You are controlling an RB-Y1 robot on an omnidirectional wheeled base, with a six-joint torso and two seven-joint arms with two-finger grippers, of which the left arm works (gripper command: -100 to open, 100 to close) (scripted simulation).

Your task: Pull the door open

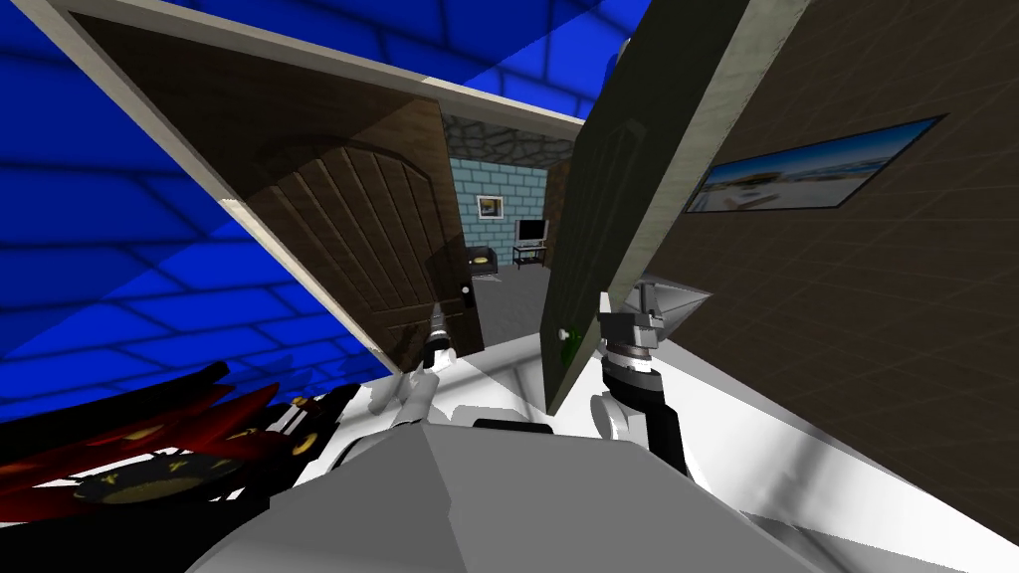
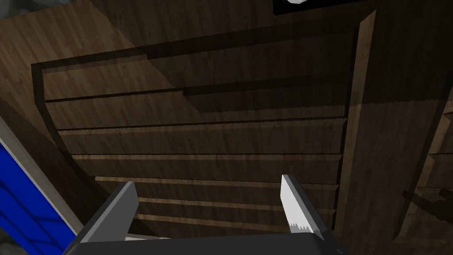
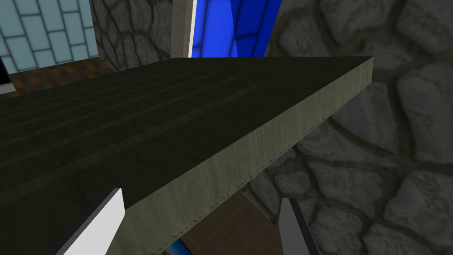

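Now door edge (image 3: pixel 247 155) btwn R gripper (image 3: pixel 201 195) jaws.

Dim wrist views; hard-edged shadows slant across the brown door (image 2: pixel 212 133). The head view is brighter, rolled, its walls (image 1: pixel 119 199) splaying toward the corners.

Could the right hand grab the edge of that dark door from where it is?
Probably yes: the right gripper is open, and the pale edge of the dark door runs between its fingers with nothing in the way.
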